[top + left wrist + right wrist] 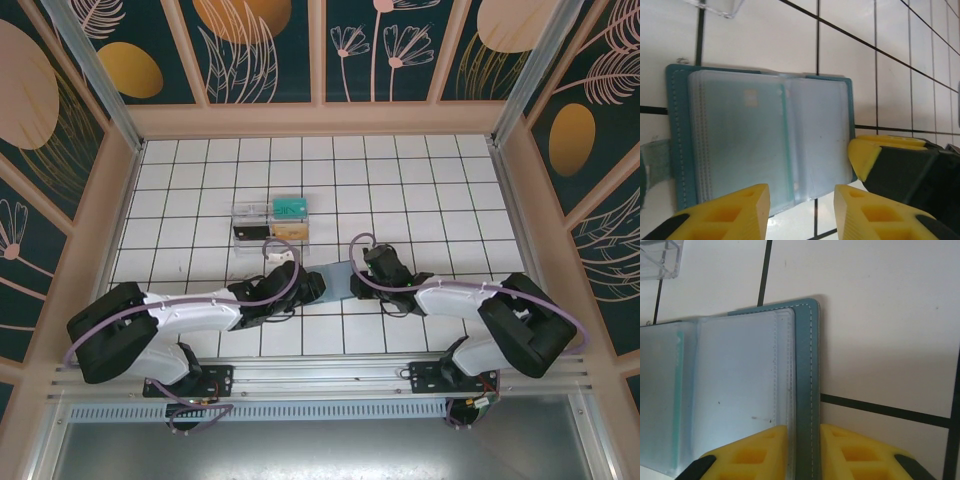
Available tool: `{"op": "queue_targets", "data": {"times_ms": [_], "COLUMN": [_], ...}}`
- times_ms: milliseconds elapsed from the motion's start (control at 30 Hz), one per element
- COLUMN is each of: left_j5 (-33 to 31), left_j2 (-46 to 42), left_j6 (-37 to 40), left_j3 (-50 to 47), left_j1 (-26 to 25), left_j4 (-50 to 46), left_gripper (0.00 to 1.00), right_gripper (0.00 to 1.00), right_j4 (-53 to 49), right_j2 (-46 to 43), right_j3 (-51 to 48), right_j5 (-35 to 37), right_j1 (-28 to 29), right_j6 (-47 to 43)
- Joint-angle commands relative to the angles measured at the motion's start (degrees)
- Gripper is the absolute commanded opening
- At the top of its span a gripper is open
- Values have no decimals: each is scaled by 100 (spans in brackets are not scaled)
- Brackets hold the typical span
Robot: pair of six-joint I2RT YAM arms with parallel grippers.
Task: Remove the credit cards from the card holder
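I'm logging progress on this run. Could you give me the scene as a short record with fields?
card holder: lies open and flat between the two claws
cards out: teal card, orange-tan card, black card, in the clear box beyond the holder
left claw: open, over an edge of the holder
right claw: nearly closed, straddling the cover's stitched edge; grip unclear
cards left inside: cannot tell

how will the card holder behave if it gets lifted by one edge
Probably floppy: the holder lies open flat with a soft-looking stitched cover, so the free half would likely droop. Its clear sleeves look glossy, so a grip may slip there.
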Motion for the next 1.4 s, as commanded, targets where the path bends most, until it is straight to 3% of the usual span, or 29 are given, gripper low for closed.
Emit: {"op": "queue_targets", "data": {"times_ms": [0,500,800,1033,1367], "left_j5": [-361,-536,-232,-850,-509], "left_j2": [92,557,657,491,491], "left_j6": [-303,-419,-205,-307,104], "left_j3": [56,126,43,335,312], "left_j1": [-27,-30,-24,-30,-25], "left_j4": [-379,-586,22,-1135,-454], "left_gripper": [37,35,35,36,37], "right_gripper": [23,22,22,22,22], "right_j4": [156,216,241,245,262], "right_j2": [67,85,123,138,190], "right_j3": [-113,-130,-139,-133,-123], "right_j5": [150,97,78,63,49], "right_j1": [41,41,41,41,37], "right_j6": [108,115,142,143,151]}}
